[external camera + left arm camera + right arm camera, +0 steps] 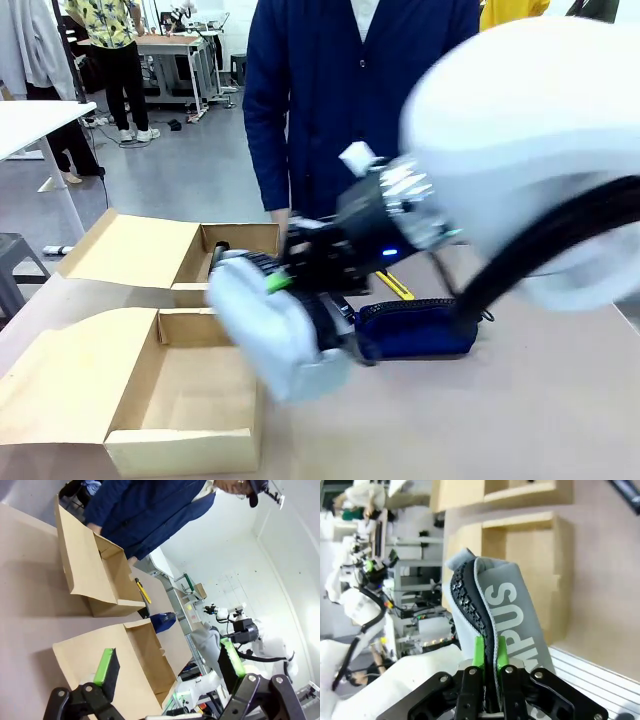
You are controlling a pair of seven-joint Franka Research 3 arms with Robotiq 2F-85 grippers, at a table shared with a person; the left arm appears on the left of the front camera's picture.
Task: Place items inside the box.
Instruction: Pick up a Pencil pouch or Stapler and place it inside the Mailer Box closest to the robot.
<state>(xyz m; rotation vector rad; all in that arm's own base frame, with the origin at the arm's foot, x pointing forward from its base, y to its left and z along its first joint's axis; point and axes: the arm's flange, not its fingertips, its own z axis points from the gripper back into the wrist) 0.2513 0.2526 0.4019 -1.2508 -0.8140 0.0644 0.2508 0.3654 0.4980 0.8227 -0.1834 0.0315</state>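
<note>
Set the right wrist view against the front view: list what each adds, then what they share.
Right wrist view adds: the right pincer shut on the grey zip pouch at its black zipper, white lettering on it. Front view adds: the navy zip pouch and yellow utility knife on the table, and a person in a navy coat. Shared: the grey zip pouch, the near cardboard box and the far box.

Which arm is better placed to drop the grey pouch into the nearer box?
Right. The right gripper is shut on the grey pouch, close to the nearer box; the left gripper is open and empty.
</note>
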